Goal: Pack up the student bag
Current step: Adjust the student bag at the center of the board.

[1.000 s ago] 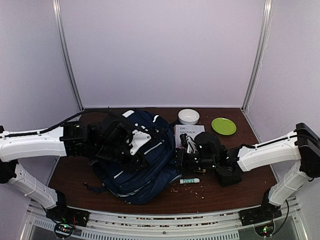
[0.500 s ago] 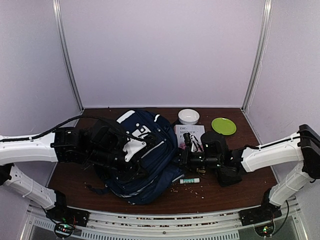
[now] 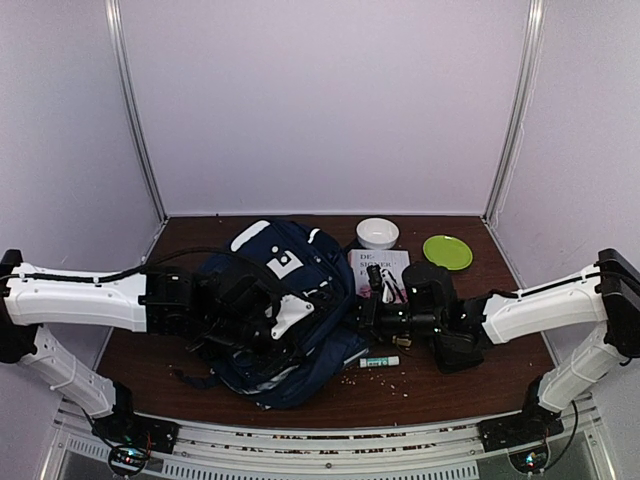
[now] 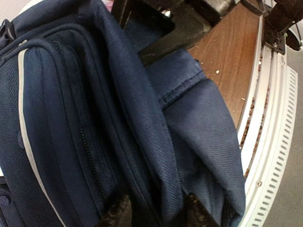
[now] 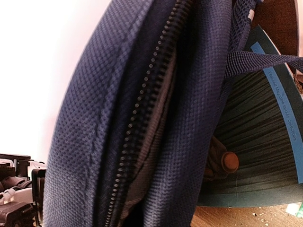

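Navy-blue fabric backpack sits middle-left on the brown wooden table, slumped between my two arms, with pale stripe trim and white patches showing. Just right of it lies a white printed book. I read "DE-SIGNER" on it, and the smaller lines are too blurred. Beyond that, on the far side, are a white bowl and a green round plate. Left gripper has its dark fingers apart over the backpack's cloth. Right gripper is up against the backpack's right side. Zipper and weave fill its camera, so I cannot tell whether it is spread or closed.
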Tool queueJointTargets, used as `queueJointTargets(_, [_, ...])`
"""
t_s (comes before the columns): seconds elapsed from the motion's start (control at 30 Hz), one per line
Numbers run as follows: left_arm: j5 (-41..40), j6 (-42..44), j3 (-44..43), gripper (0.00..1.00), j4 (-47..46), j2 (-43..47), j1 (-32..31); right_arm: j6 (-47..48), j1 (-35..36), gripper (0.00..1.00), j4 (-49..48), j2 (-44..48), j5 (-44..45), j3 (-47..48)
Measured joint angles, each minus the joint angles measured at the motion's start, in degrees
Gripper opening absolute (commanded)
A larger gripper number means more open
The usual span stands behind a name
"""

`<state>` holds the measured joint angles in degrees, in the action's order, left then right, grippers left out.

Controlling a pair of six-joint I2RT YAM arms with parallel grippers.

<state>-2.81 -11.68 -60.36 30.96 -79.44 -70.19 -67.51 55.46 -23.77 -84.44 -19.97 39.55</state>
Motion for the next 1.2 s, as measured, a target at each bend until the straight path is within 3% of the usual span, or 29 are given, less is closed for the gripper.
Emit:
queueJointTargets(0.1, [-2.73, -0.46, 0.00, 0.05, 0.15, -0.79, -0.17, 0.24, 0.00, 0.00, 0.85, 0.00, -0.15, 0.55])
queueJointTargets(0.13, [-3.61, -0.81, 0.00, 0.00, 0.20, -1.09, -0.24, 0.70, 0.02, 0.00, 1.64, 0.00, -0.13, 0.96])
queueJointTargets(0.3, [-7.98, -1.73, 0.70, 0.00, 0.09, -0.50, 1.14, 5.57, 0.44, 0.00, 10.45, 0.00, 1.51, 5.64])
queueJointTargets(0.43, [-8.85, -2.60, 3.23, 0.00, -0.79, 6.88, 5.77, 10.03, 0.17, 0.00, 16.76, -0.04, 3.78, 10.67])
queueJointTargets(0.47, [-9.25, -2.64, 3.30, 0.00, -0.74, 9.46, 7.43, 10.82, -0.24, 0.03, 17.92, -0.17, 4.02, 11.87])
queueJointTargets(0.6, [-13.33, -2.36, 0.92, 0.00, 0.87, 16.26, 12.15, 13.99, -1.99, 0.30, 22.45, -2.73, 3.13, 19.58])
queueJointTargets(0.73, [-18.18, -1.62, -3.15, 0.00, 4.04, 17.07, 13.38, 15.87, -3.19, 0.54, 24.24, -6.86, 2.14, 25.44])
queueJointTargets(0.87, [-21.38, -1.25, -4.07, 0.00, 6.16, 17.53, 14.16, 16.76, -3.54, 0.71, 25.46, -7.23, 1.60, 26.84])
queueJointTargets(1.03, [-24.00, -0.20, -4.63, 0.00, 9.57, 19.02, 14.78, 18.34, -4.33, 0.80, 29.14, -2.12, 3.28, 24.04])
queueJointTargets(1.2, [-25.07, 0.94, -5.62, 0.00, 10.21, 19.78, 15.15, 20.04, -6.03, 0.80, 35.95, 11.45, 9.03, 16.96])
